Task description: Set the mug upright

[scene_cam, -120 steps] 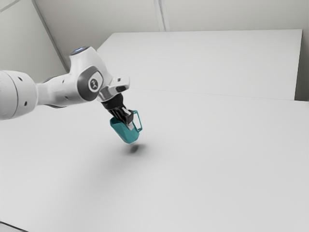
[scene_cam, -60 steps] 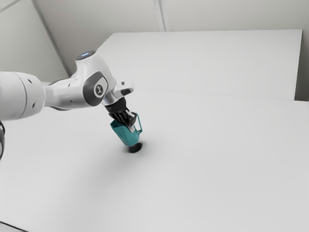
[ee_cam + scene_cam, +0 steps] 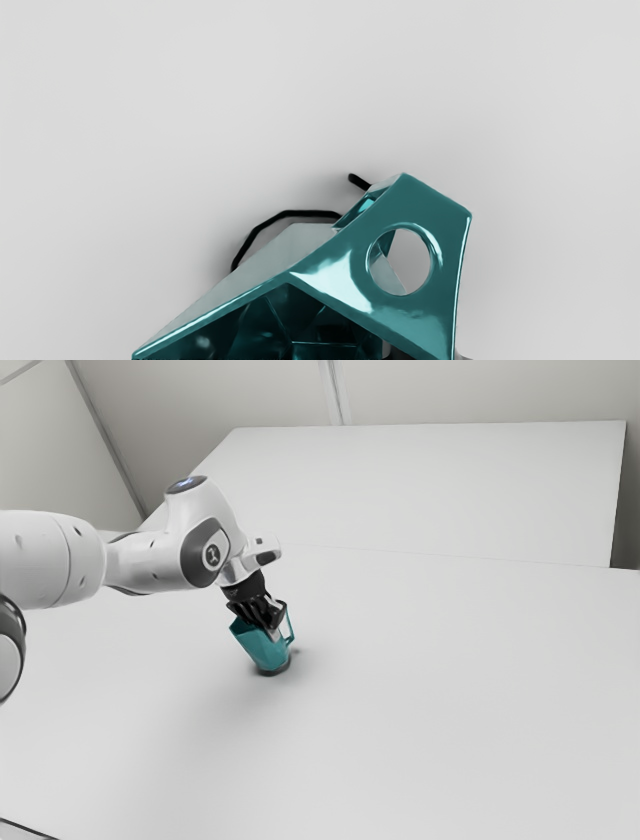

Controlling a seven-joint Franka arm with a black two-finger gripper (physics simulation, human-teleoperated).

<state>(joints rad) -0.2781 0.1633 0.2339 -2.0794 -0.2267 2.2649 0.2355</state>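
Observation:
My black gripper (image 3: 271, 628) points down at the teal mug (image 3: 264, 651) in the exterior view and is shut on its wall on the handle side. The mug leans a little, its mouth up and toward the exterior view's left, its handle toward the right. Its base is at or just above the table, with a dark shadow close around it; contact cannot be told. In the wrist view the mug (image 3: 425, 202) shows its rim, handle top with a round hole, and dark inside; the gripper (image 3: 431, 356) has its tips at the bottom edge, either side of the wall.
The white table (image 3: 430, 690) spreads around the mug. A pale panel (image 3: 430, 490) stands beyond its far edge. A dark cable (image 3: 28, 828) lies at the exterior view's lower left corner.
My gripper has come down toward the table with the mug held, and the mug has turned closer to upright. Its shadow has drawn in under the base.

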